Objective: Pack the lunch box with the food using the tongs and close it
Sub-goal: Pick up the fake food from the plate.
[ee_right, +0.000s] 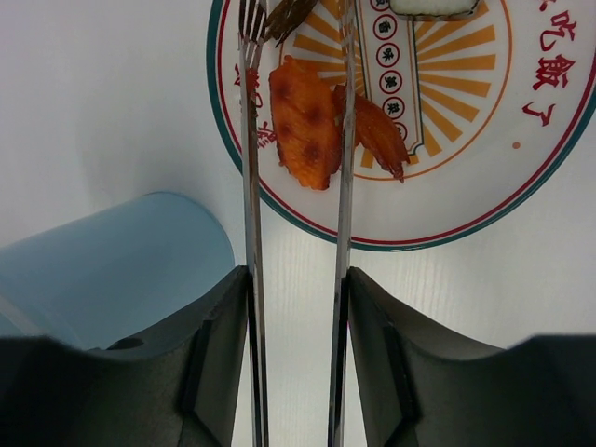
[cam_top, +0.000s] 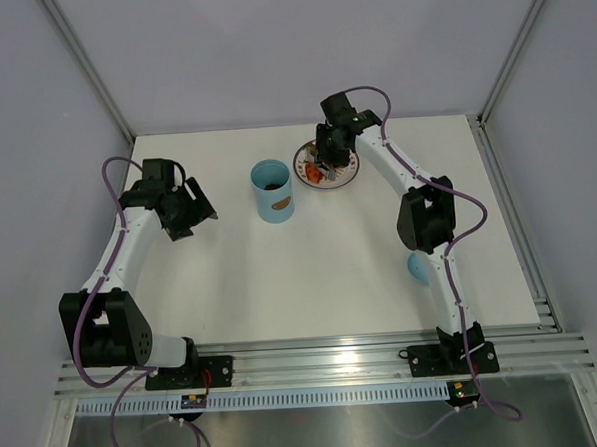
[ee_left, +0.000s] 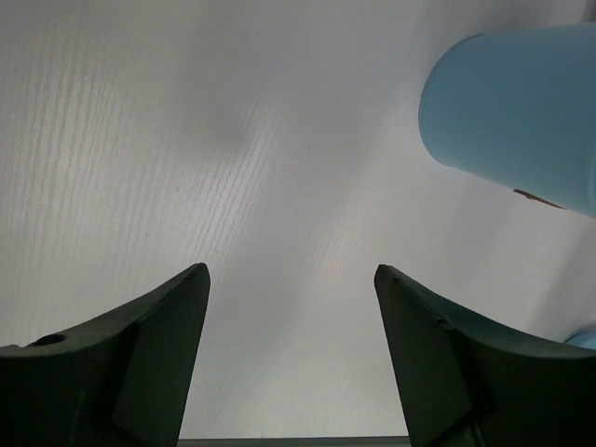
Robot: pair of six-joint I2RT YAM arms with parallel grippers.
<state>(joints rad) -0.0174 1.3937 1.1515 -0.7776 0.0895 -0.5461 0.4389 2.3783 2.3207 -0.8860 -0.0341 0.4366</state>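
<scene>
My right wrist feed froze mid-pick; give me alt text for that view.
The right gripper holds the tongs, whose two silver arms reach over the red-rimmed plate with an orange food piece between them; contact is unclear. The blue lunch box sits lower left, off the plate.

The light-blue lunch box (cam_top: 273,191) stands upright and open, with something dark inside. Just right of it, the silver tongs (ee_right: 344,186) reach over orange food pieces (ee_right: 304,121), one arm at each side of one piece.
</scene>
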